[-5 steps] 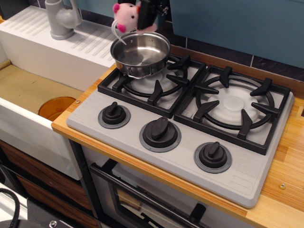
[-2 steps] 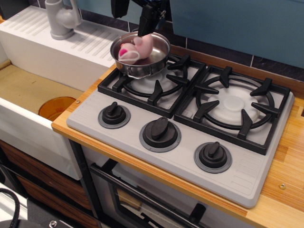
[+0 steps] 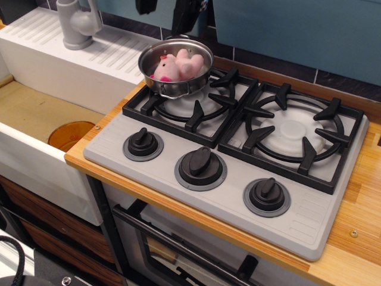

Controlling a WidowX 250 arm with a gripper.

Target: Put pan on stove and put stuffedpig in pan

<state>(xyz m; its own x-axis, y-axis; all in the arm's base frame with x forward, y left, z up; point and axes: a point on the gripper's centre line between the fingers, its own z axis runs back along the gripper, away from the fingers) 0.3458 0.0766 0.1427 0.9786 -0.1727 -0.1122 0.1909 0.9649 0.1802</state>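
Stuffedpig (image 3: 175, 64) lies in pan (image 3: 176, 67) on stove (image 3: 226, 155); end effector (image 3: 164, 7) spread wide, empty.

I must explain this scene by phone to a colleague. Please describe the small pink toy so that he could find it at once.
Start at the grey two-burner stove on the wooden counter, and go to its left burner, the one nearer the sink. At the back left corner of that grate sits a shiny steel pan. The stuffedpig lies inside it: the only soft, pink thing among metal and black parts.

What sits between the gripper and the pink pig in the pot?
Nothing: in the one view, the open gripper hangs above the stuffedpig, which lies in the pan, with only air between.
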